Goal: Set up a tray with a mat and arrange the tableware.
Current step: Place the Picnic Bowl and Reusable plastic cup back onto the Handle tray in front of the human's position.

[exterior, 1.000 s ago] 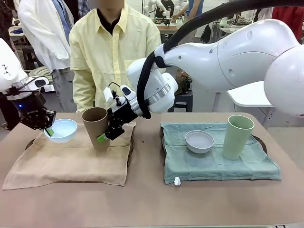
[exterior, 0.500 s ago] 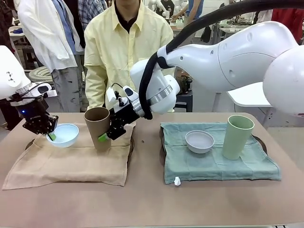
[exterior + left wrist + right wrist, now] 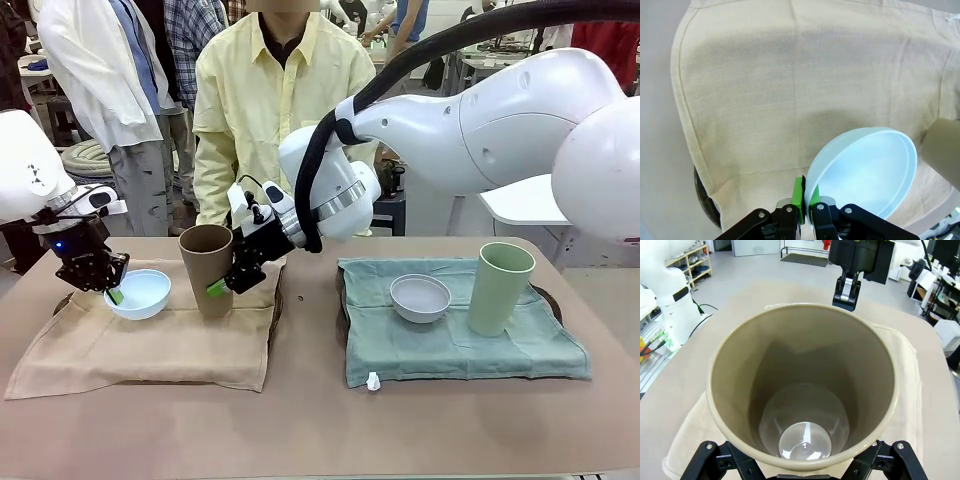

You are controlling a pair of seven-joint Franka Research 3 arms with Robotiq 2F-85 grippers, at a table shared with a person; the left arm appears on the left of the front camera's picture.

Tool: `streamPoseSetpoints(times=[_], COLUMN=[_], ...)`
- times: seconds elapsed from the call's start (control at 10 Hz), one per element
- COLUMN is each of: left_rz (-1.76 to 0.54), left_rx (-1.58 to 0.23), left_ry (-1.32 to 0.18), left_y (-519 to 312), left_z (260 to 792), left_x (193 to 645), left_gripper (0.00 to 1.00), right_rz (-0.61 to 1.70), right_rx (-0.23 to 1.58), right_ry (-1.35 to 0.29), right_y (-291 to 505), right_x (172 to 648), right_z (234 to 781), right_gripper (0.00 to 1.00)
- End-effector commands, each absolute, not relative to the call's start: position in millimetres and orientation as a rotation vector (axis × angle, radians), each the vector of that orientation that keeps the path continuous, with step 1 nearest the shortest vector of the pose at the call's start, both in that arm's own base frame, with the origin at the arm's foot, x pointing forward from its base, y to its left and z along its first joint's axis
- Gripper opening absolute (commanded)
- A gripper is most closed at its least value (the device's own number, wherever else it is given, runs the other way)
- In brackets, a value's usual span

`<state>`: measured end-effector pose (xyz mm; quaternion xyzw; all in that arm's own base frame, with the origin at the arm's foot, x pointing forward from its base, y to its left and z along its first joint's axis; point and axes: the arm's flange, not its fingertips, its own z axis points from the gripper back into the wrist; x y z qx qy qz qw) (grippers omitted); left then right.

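the placing step is in hand: both pieces are going down on the beige mat (image 3: 150, 340), and next each claw should open once its piece sits flat. the left gripper (image 3: 112, 292) reaches down from nine o'clock, pinching the rim of the blue bowl (image 3: 140, 293), which tilts over the mat. the right gripper (image 3: 225, 285) slants in from three o'clock, clamped around the brown cup (image 3: 206, 268), standing upright on the mat just beside the bowl.
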<state>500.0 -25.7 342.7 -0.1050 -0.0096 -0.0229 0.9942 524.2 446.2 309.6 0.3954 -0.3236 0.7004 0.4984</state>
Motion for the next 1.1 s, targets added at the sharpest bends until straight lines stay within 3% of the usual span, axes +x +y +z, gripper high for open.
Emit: streamPoseSetpoints(times=[0.0,0.6,0.7,0.8,0.9,1.0], left_rz=[-0.062,-0.063,-0.06,-0.063,-0.063,-0.059], left_rx=[-0.227,-0.224,-0.22,-0.218,-0.216,-0.208], left_ry=[-0.031,-0.019,-0.004,0.003,0.006,0.014], left_y=[-27.1,-28.9,-29.4,-29.6,-29.1,-27.9], left_z=[339.0,337.9,336.8,336.5,336.6,338.4], left_x=[502.9,502.8,502.9,504.0,504.2,504.2], left_gripper=[0.05,0.05,0.55,0.65,1.0,1.0], right_rz=[1.685,1.665,1.668,1.662,1.662,1.631], right_rx=[0.987,1.014,1.012,1.008,0.997,0.906], right_ry=[-0.819,-0.779,-0.773,-0.764,-0.748,-0.677], right_y=[444.4,445.0,445.4,445.2,445.1,444.9], right_x=[526.5,529.4,529.1,530.1,530.3,530.7], right_z=[307.4,295.0,295.1,295.5,296.0,296.4], right_gripper=[0.84,0.84,0.84,1.0,1.0,1.0])
